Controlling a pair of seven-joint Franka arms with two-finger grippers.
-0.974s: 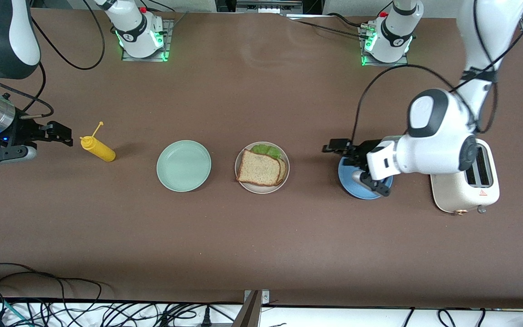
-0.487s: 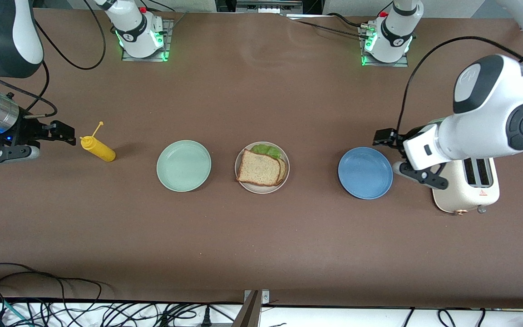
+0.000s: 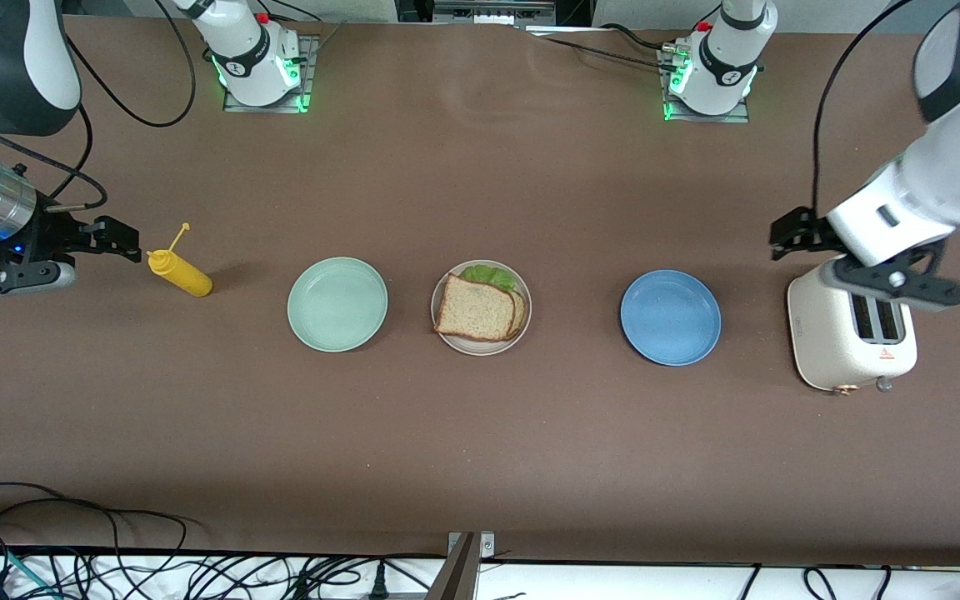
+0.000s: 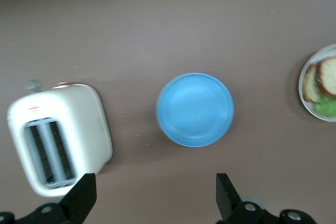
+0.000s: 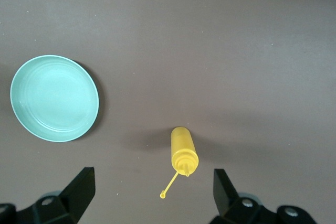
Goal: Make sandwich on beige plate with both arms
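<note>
Retreating from over the round blue plate (image 3: 670, 317), the open, empty left end effector (image 3: 851, 262) now hangs above the cream toaster (image 3: 851, 337); the right end effector (image 3: 92, 246), open and empty, waits beside the yellow squeeze bottle (image 3: 180, 272); the brown-bread-and-lettuce sandwich (image 3: 480, 307) sits finished on the round beige plate (image 3: 455, 343).

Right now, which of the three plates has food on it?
The beige plate in the middle, holding the sandwich. The green plate and blue plate beside it hold nothing.

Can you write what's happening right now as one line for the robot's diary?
sandwich: assembled on beige plate | left gripper: open, over toaster | right gripper: open, beside mustard bottle
</note>
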